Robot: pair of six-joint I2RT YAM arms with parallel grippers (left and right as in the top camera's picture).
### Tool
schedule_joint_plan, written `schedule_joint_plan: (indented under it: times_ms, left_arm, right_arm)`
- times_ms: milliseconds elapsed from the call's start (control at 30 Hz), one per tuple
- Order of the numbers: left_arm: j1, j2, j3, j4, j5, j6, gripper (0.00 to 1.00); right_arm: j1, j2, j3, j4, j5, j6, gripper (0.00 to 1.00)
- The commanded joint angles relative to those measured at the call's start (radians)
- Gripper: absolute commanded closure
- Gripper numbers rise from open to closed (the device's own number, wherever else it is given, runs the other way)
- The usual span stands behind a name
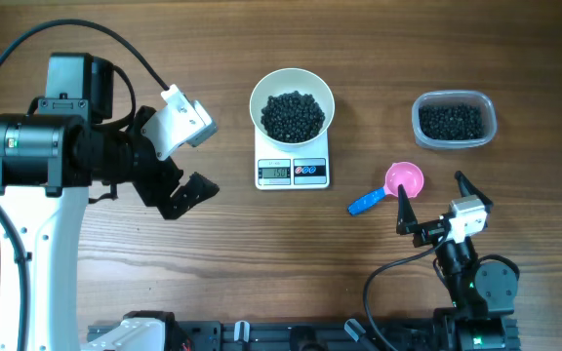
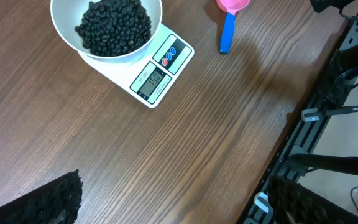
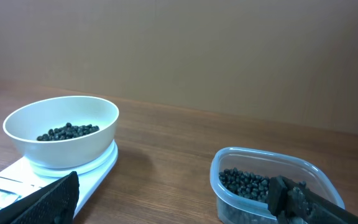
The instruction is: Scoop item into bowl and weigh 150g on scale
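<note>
Bowl (image 1: 260, 97) between left tool (image 1: 208, 156) and right tool (image 1: 429, 184)

Scoop (image 1: 395, 184) btwn scale (image 1: 292, 172) & tub (image 1: 454, 121)

The digits on the scale (image 1: 292, 171) are small but readable from overhead, and the bowl (image 1: 257, 95) covers most of its platform. In the left wrist view the top edge cuts off the bowl's far rim and most of the pink scoop (image 2: 231, 5). In the right wrist view the bottom edge crops the clear tub (image 3: 219, 177), and a dark finger (image 3: 303, 199) hides part of its front wall.
</note>
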Motion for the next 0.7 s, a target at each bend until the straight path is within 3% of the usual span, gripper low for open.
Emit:
schedule_joint_plan:
  times_ms: [0, 567, 667]
  left_arm:
    - [0.006, -0.009, 0.011, 0.000, 0.001, 0.012, 0.00]
    - [0.006, -0.019, 0.011, 0.031, 0.010, 0.004, 0.00]
    - [0.006, -0.054, 0.008, 0.079, -0.021, -0.075, 0.00]
  right_arm:
    - [0.006, -0.012, -0.003, 0.003, 0.018, -0.003, 0.00]
    - [0.006, -0.012, -0.003, 0.003, 0.018, -0.003, 0.00]
    - [0.006, -0.012, -0.003, 0.003, 0.018, -0.003, 0.00]
